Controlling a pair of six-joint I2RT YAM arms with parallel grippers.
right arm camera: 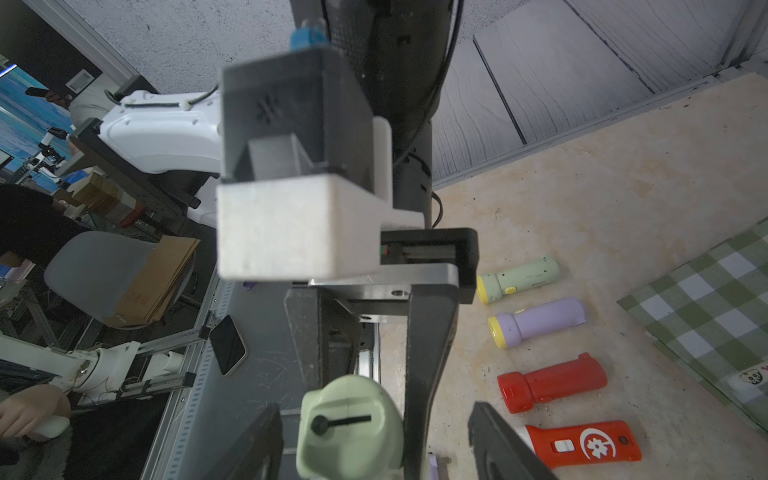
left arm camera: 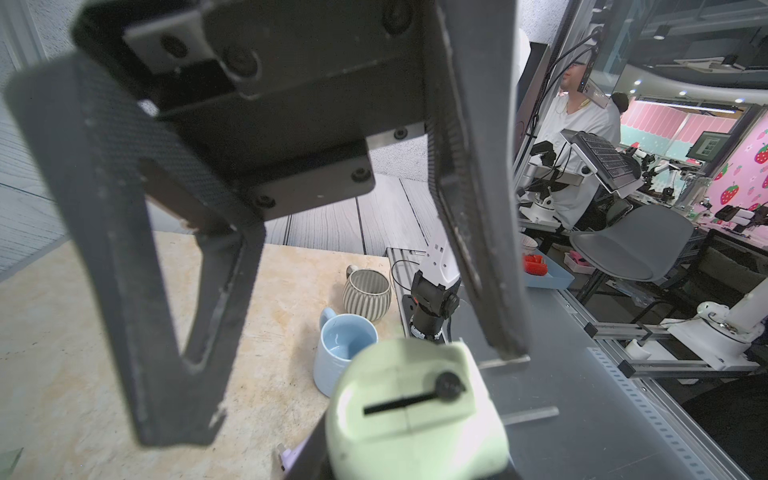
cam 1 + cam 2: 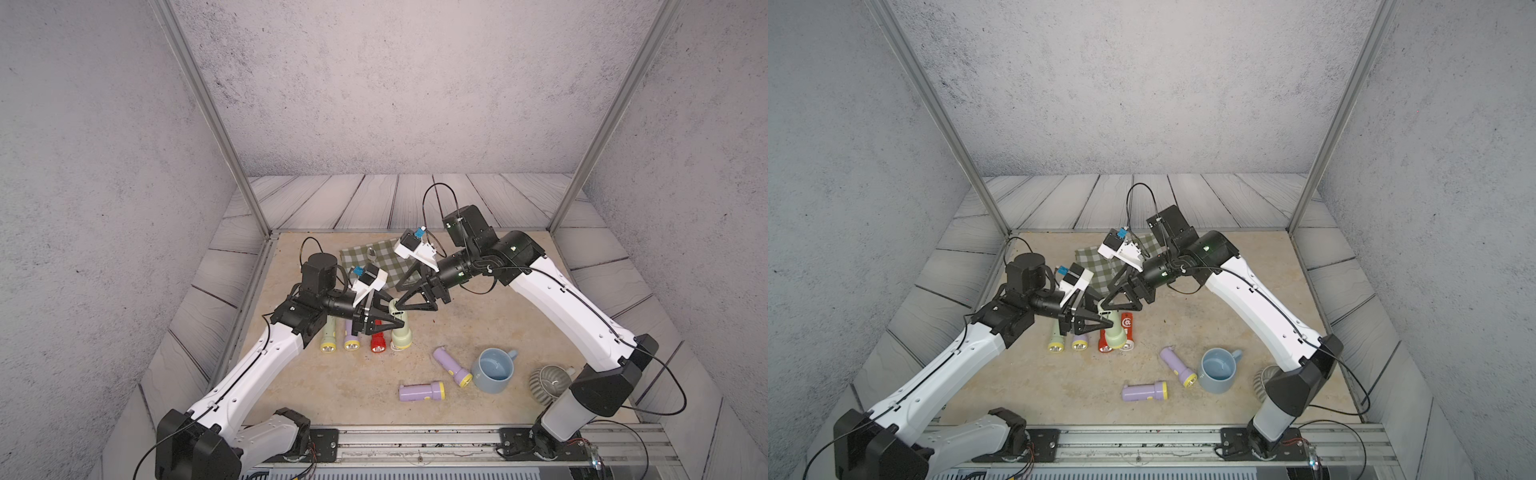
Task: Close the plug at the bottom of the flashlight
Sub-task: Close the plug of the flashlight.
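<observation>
My left gripper [image 3: 398, 325] is shut on the body of a pale green flashlight [image 3: 401, 332] and holds it tilted above the table, bottom end up. In both wrist views the bottom end [image 2: 409, 399] [image 1: 349, 428] faces the camera and shows a black slot with a round knob. I cannot tell how the plug stands. My right gripper [image 3: 396, 300] is open. Its fingers [image 2: 166, 291] straddle that end with gaps on both sides. In a top view the flashlight [image 3: 1115, 332] sits between both grippers' tips.
Lying in a row under the grippers are a green flashlight [image 3: 328, 338], a purple one [image 3: 351, 338] and two red ones [image 3: 378, 343]. Two purple flashlights [image 3: 453, 365] [image 3: 422, 390], a blue mug [image 3: 492, 370] and a ribbed grey mug [image 3: 550, 382] lie nearer the front. A checked cloth [image 3: 374, 259] is behind.
</observation>
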